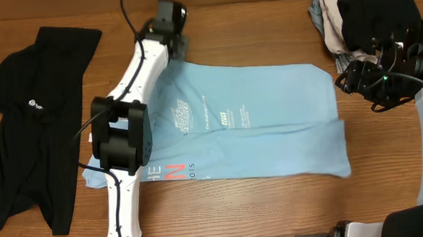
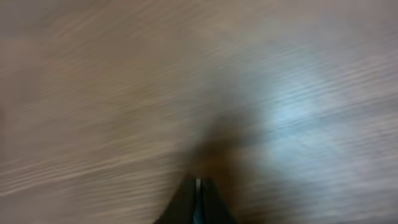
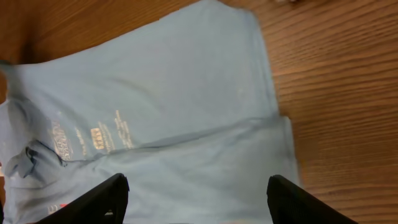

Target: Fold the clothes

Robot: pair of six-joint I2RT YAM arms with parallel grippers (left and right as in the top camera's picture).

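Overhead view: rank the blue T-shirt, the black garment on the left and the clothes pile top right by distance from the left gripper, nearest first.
From the left gripper, near the top of the overhead view:
1. Light blue T-shirt, centre; its upper left corner lies right by the gripper.
2. Black garment, left side; its upper corner comes next.
3. Clothes pile, top right corner, farthest.

The T-shirt (image 1: 284, 129) I read as light blue throughout. Small white print (image 1: 230, 119) sits near its centre, with one red-orange letter (image 1: 172, 173) next to dark digits (image 1: 198, 175) towards its 7 o'clock corner.

The garment (image 1: 31, 142) at 9 o'clock of the table (image 1: 275, 217) is black, with a small white logo (image 1: 33, 106). The pile (image 1: 369, 12) at 1 o'clock is black on top, grey and white beneath.

- The table: brown wood grain.
- The left arm (image 1: 140, 68): white, with black joints.
- The right hand (image 3: 196, 186): black fingers (image 3: 106, 199).
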